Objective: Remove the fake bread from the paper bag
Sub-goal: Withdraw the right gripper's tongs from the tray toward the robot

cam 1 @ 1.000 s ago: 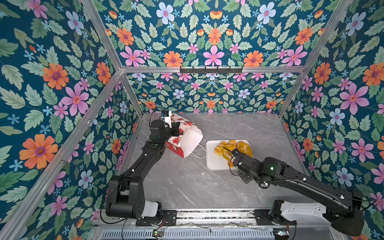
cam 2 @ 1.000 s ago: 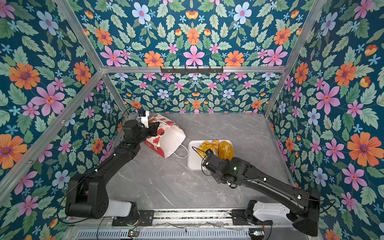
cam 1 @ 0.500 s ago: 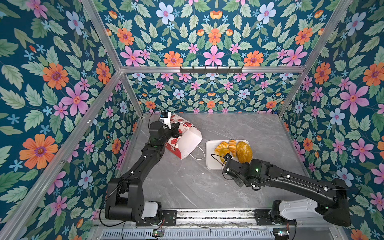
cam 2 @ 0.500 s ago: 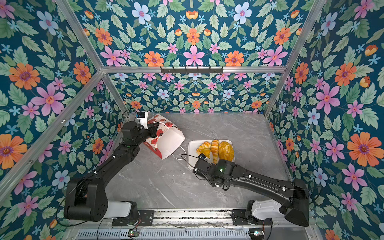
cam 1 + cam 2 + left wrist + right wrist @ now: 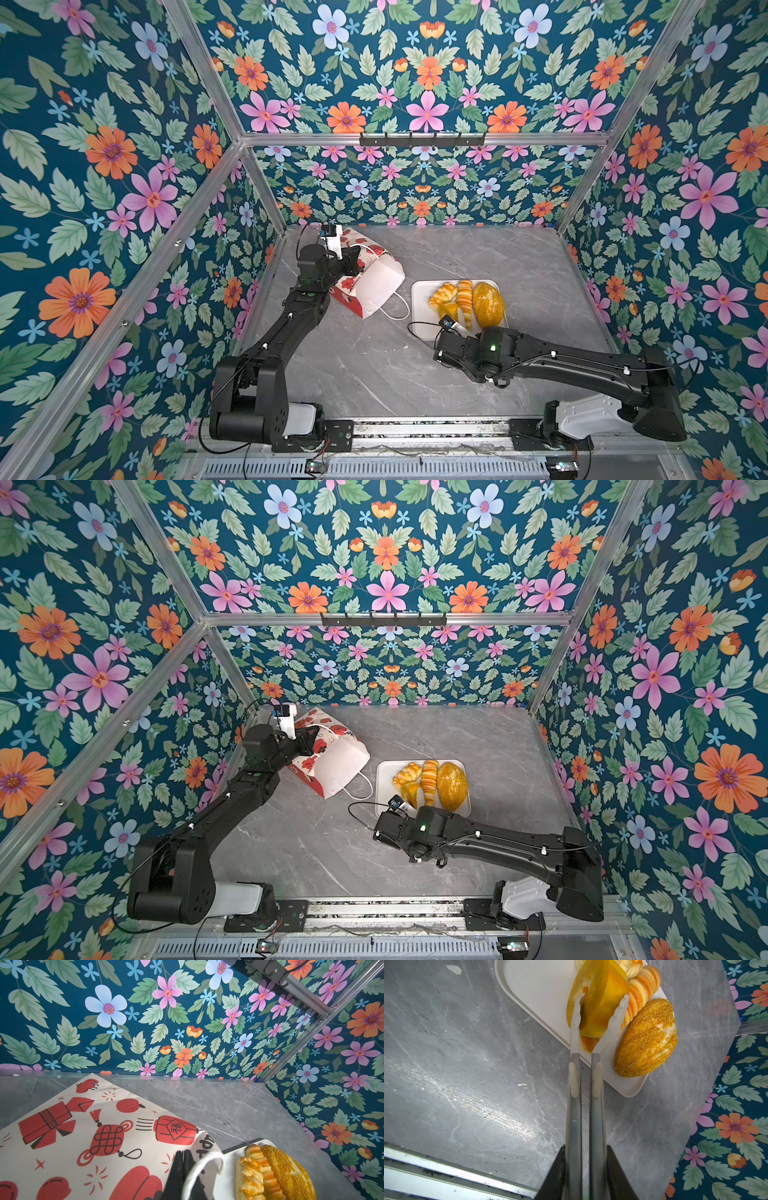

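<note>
On the grey desk (image 5: 374,374), just beside the white tray (image 5: 419,291), holds the paper bag (image 5: 376,282) on its side with the left end effector (image 5: 182,1159), jaws pressed narrow, apparently on the bag's upper rim, white cord handle (image 5: 214,1155) looped past them, bag mouth turned toward the tray. Grips a pair of tongs (image 5: 574,1118) in the right end effector (image 5: 585,1151), jaws tight on the metal handles. Clasps the glossy ring bun (image 5: 600,1001) on edge between the pale tong tips at the near end of the tray; resting there or lifted just clear, not to be told. Has drawn the right arm (image 5: 582,365) back and low toward the front rail (image 5: 415,428) over the last second, from well over the tray to its near edge. Has kept the left arm (image 5: 291,324) and the bag as before. Points, as a judgement, to the closing stretch of the task: fake bread (image 5: 428,779) out of the bag, this bun only waiting for release. Shows the flaky pastry (image 5: 442,293), long ridged loaf (image 5: 464,301) and oval seeded loaf (image 5: 488,305) side by side on the tray, touching, just beyond the tong tips. Gives no clear sight of a fifth piece, nor of the bag's inside.
</note>
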Available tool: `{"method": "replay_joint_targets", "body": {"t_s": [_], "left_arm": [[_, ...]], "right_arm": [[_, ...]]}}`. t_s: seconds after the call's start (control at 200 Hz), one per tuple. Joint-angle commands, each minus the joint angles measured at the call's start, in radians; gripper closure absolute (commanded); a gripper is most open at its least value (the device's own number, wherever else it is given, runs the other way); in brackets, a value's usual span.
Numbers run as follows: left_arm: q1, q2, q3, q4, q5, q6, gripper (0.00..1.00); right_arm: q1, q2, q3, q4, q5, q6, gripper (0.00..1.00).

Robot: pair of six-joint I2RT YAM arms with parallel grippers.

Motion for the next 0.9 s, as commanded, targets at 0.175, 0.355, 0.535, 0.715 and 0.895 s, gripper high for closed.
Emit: {"method": "replay_joint_targets", "body": {"t_s": [0.175,0.355,0.535,0.715,0.895], "left_arm": [[0.002,-0.002,0.0,0.038,0.018,-0.004,1.0],[0.003,-0.004,-0.004,0.043,0.023,-0.006,1.0],[0.002,-0.003,-0.009,0.047,0.027,-0.01,1.0],[0.002,-0.002,-0.011,0.053,0.028,-0.013,1.0],[0.002,0.005,-0.013,0.062,0.035,-0.016,1.0]], "right_arm": [[0.048,0.095,0.036,-0.051,0.039,0.085,0.93],[0.067,0.087,0.042,-0.012,0.006,0.103,0.9],[0.08,0.064,0.051,0.031,-0.031,0.106,0.89],[0.089,0.053,0.049,0.075,-0.064,0.111,0.88],[0.091,0.073,0.041,0.033,-0.001,0.134,0.9]]}}
